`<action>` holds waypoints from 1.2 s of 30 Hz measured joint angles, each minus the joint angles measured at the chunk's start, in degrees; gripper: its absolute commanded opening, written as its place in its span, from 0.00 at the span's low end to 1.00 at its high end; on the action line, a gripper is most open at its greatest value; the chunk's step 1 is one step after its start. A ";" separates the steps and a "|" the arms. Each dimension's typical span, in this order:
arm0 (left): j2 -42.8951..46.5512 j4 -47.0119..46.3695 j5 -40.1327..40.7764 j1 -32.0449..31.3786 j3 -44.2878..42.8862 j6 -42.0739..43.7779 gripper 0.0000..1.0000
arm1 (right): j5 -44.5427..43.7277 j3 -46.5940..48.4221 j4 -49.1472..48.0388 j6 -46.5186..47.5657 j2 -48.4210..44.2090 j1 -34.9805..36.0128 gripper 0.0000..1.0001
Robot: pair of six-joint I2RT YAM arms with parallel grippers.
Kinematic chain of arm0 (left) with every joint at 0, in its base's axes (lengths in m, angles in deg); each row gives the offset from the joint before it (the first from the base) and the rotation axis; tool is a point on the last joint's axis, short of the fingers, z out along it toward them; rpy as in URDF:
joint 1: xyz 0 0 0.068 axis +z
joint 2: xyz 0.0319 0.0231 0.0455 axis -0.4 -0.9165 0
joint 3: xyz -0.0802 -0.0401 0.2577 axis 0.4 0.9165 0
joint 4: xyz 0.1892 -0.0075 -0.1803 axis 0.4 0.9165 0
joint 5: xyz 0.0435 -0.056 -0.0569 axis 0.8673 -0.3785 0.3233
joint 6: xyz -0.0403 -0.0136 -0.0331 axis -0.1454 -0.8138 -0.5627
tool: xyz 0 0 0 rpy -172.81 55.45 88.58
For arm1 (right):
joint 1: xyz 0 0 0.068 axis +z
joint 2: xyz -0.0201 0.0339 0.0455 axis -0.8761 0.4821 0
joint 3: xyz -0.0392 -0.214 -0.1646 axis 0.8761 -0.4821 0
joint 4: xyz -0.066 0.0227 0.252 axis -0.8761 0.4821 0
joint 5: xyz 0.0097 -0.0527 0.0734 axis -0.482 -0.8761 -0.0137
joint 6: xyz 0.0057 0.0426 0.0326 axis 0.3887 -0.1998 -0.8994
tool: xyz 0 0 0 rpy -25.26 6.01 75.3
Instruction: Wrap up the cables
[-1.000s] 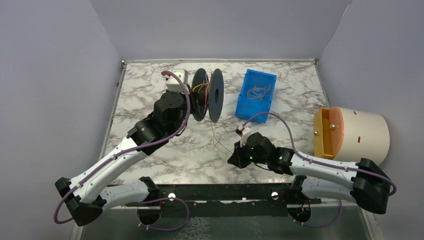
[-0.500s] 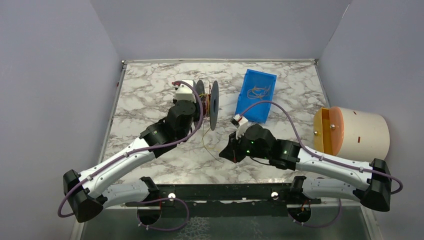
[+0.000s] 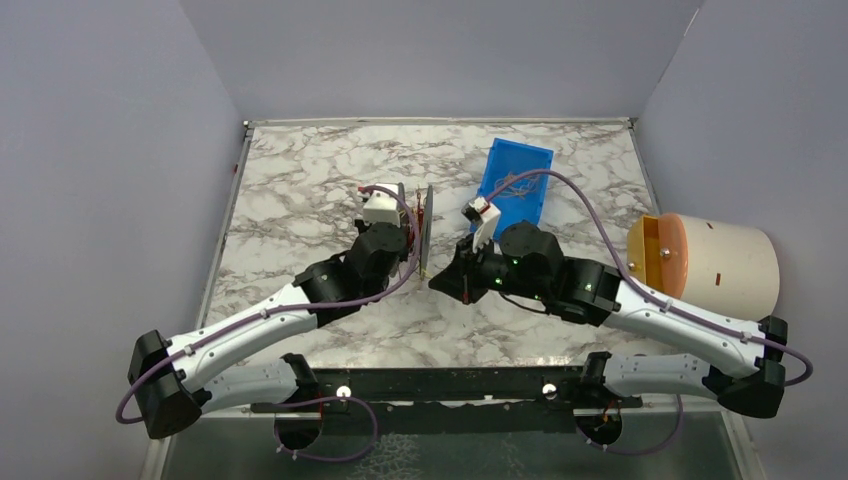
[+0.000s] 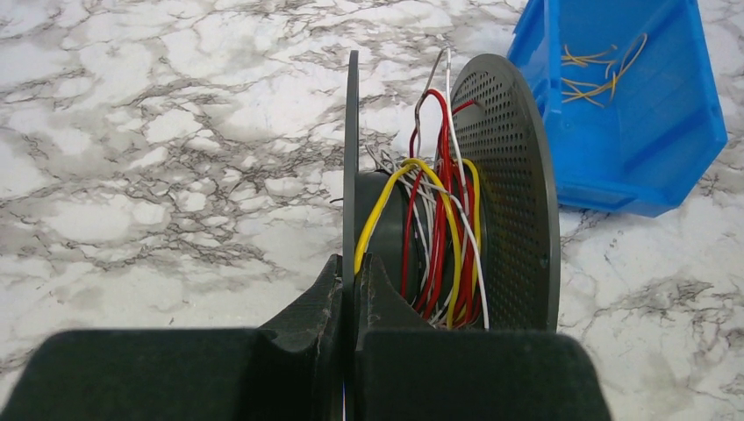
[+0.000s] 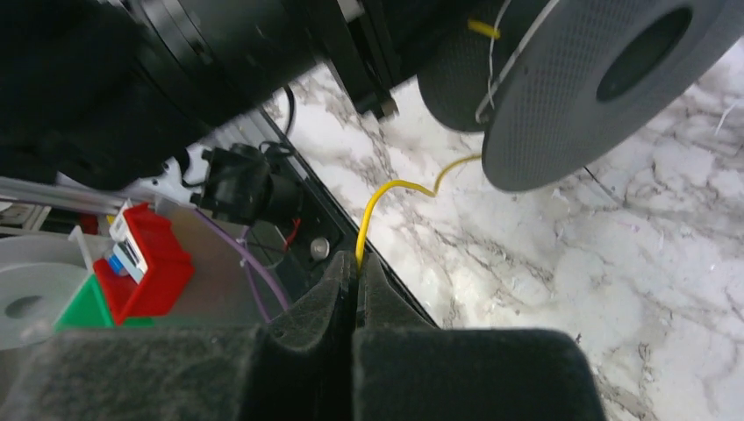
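Note:
A black spool [image 3: 424, 230] with perforated flanges is held up over the table's middle, wound with yellow, red and white cables [image 4: 439, 237]. My left gripper [image 4: 353, 263] is shut on the spool's left flange [image 4: 352, 158] and holds it on edge. My right gripper [image 5: 355, 263] is shut on the end of a yellow cable [image 5: 395, 189] that curves up toward the spool [image 5: 579, 79]. In the top view the right gripper [image 3: 440, 283] sits just right of the spool's near edge.
A blue bin [image 3: 515, 187] with loose yellow and orange wires stands behind the spool, also in the left wrist view [image 4: 627, 105]. A cream cylinder with an orange open face [image 3: 705, 265] lies at the right edge. The black base rail [image 3: 440, 385] runs along the near edge.
My left arm has carried the spool down, turning it edge-on. My right gripper has moved up and left toward the spool with the yellow cable.

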 measured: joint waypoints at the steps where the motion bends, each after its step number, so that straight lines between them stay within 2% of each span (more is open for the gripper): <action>1: 0.02 -0.02 0.22 -0.28 0.28 -0.02 0.00 | -0.52 1.31 0.57 0.26 0.46 0.02 0.01; 17: 2.73 1.09 0.66 -3.91 3.13 0.94 0.00 | -12.57 16.22 5.70 7.87 6.32 0.04 0.01; 29: 8.79 6.60 -11.85 -4.02 2.84 9.38 0.00 | -18.75 22.86 6.47 21.62 11.72 -0.24 0.01; 36: 12.76 13.75 -21.35 -4.00 0.11 14.73 0.00 | -18.82 22.82 8.61 29.27 12.90 -4.13 0.01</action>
